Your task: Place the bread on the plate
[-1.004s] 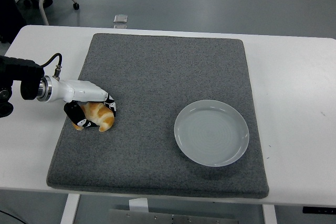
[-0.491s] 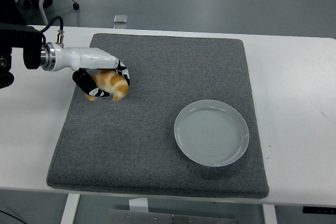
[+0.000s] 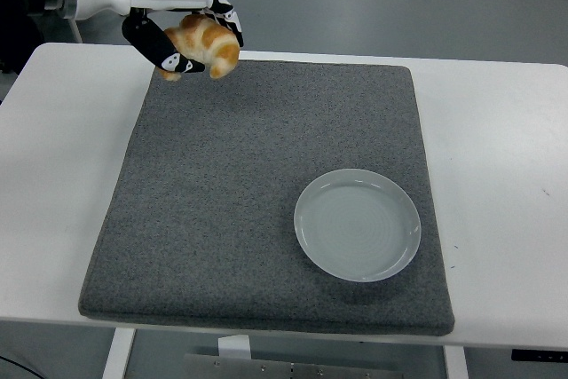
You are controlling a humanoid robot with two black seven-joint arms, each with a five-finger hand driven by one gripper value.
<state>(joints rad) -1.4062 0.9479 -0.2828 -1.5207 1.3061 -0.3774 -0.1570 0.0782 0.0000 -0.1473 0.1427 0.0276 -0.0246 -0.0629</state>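
**Bread lifted high over the mat's far-left corner**

Since a second ago, your left hand (image 3: pixel 182 37) has carried the bread (image 3: pixel 206 43) from the left edge of the grey mat (image 3: pixel 257 184), where it sat low near the middle of that side, up and away to the far-left corner. Half a second ago it was already partway there; now it shows at the top left of the head view, over the mat's far edge.

Your fingers are wrapped around the bread: black fingers (image 3: pixel 161 44) with white markings curl beneath and behind it, and others come over the top on the right side. The golden-brown crust shows between them, with the roll's lower end pointing down toward the mat corner. The white forearm shell runs back toward the left edge of the picture.

You can see the plate (image 3: pixel 357 225), a pale round dish, lying flat on the mat toward its near-right part, well apart from the hand and the bread. Nothing lies on it.

The mat covers most of the white table (image 3: pixel 506 148). Beyond the table's far edge, on the grey floor, a small grey object (image 3: pixel 204 33) is now hidden behind the hand and the held bread.
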